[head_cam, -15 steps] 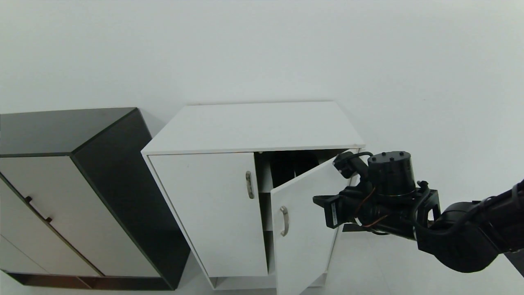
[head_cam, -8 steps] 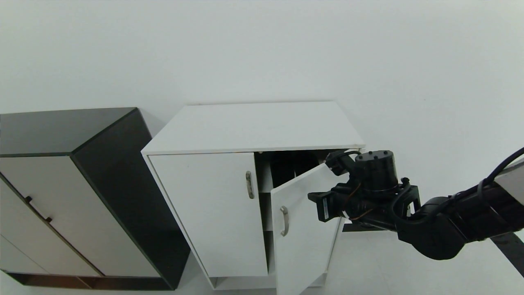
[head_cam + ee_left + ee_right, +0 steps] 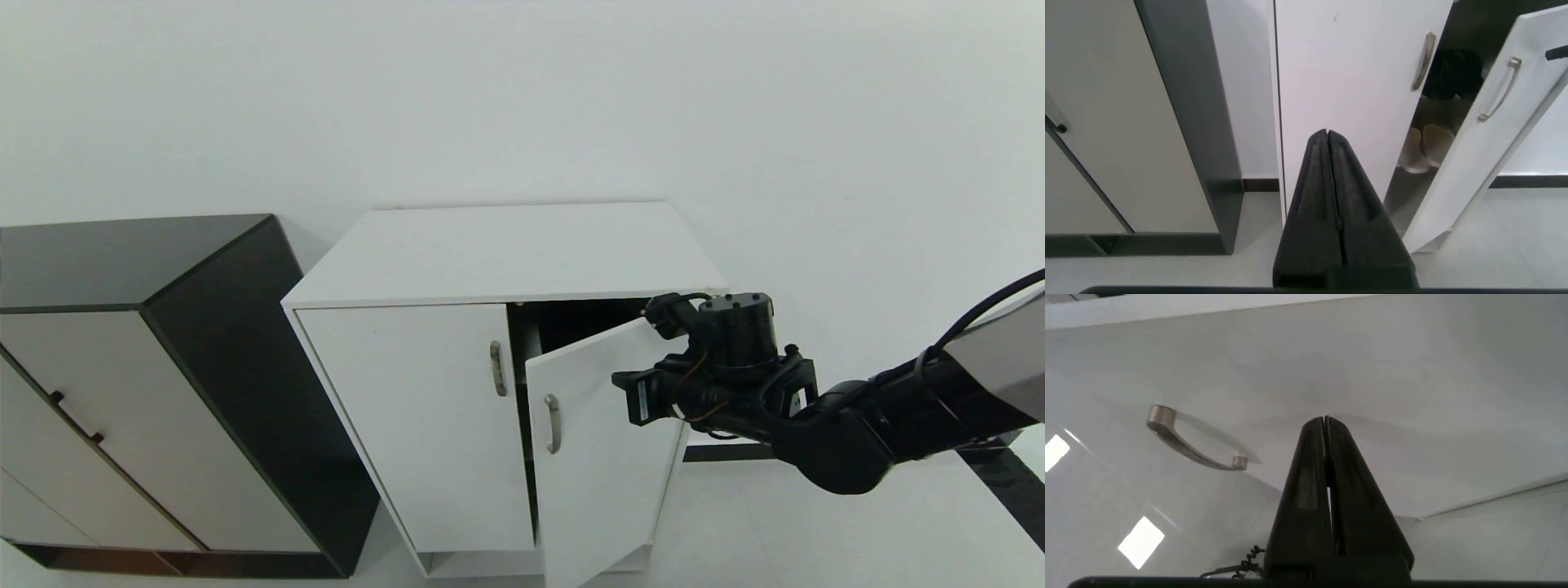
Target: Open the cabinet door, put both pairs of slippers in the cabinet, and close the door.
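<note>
The white cabinet (image 3: 506,253) has its left door (image 3: 424,416) closed and its right door (image 3: 604,441) standing partly ajar. My right arm (image 3: 824,441) comes in from the right, wrist against the door's outer face. My right gripper (image 3: 1327,420) is shut, its tip at the door panel beside the metal handle (image 3: 1196,445). Inside, a dark pair of slippers (image 3: 1454,72) sits on an upper shelf and a pale pair (image 3: 1425,147) on the shelf below. My left gripper (image 3: 1327,135) is shut on nothing, low in front of the left door (image 3: 1355,82).
A black cabinet with pale doors (image 3: 139,392) stands close to the left of the white one. A plain white wall (image 3: 522,106) rises behind both. Pale floor (image 3: 816,539) lies open to the right of the cabinet.
My right arm has moved left against the right door, and the door has swung inward, narrowing the gap. The left door has not moved.
</note>
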You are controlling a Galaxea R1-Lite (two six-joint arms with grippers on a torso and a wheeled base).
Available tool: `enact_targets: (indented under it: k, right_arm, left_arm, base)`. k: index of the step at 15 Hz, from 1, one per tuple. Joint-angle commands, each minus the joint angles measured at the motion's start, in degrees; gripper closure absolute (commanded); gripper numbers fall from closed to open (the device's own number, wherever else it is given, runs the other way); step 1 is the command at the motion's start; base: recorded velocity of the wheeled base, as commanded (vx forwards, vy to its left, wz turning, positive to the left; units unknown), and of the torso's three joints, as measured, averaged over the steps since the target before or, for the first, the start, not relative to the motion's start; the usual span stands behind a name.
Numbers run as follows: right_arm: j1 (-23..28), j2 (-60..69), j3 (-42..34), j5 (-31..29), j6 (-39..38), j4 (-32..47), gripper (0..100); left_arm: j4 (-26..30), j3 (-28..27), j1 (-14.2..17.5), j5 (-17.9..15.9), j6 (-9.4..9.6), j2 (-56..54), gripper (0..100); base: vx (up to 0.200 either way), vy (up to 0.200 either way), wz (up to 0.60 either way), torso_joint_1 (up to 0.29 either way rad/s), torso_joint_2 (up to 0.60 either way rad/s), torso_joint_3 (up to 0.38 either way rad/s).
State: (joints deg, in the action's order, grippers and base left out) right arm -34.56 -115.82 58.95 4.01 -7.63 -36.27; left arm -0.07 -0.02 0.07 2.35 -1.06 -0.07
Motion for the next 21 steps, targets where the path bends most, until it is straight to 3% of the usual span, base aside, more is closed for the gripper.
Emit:
enact_targets:
  k: [1,21]
  right_arm:
    - [0.81,-0.98,1.16,0.03,-0.02,-0.03,100]
    - [3.45,-5.99,9.78,-0.06,-0.02,0.76,100]
  left_arm:
    - [-0.01,0.02,0.01,0.02,0.01,0.07,100]
    - [-0.01,0.02,0.01,-0.16,0.09,0.07,100]
  base:
    - [0.000,0.000,0.00,0.000,0.00,0.000]
    - [0.000,0.000,0.00,0.000,0.00,0.000]
